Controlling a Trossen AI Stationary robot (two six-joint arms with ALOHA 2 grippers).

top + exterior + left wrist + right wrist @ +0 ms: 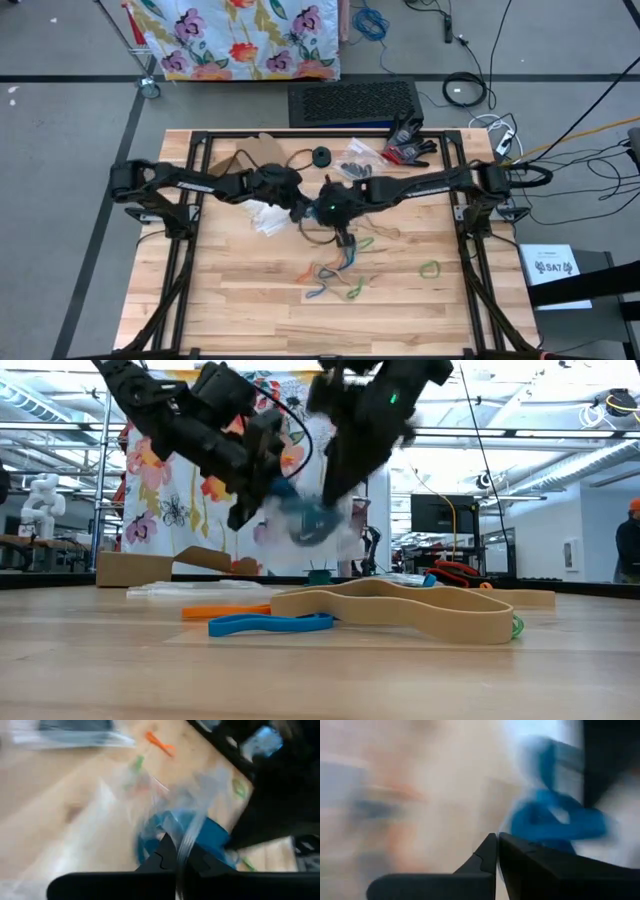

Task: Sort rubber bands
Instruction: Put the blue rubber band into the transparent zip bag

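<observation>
1. The blue rubber bands (212, 832) sat bunched inside a clear plastic bag (165, 802), held above the table's middle; probably the bag served as the collecting place for that colour.
2. The left gripper (176, 855) was pinched shut on the bag's film, likely to keep it hanging so bands could go in.
3. The right gripper (497, 845) was pressed together just beside the bag, holding nothing that could be made out.
4. Below the bag, loose rubber bands (340, 272) lay scattered on the wooden table (240, 310), unsorted; one green band (430, 268) lay apart.
5. Beyond the bag lay a cardboard piece (262, 150), a black-and-red glove (408, 140) and more bags (357, 155), none obstructing.
</observation>
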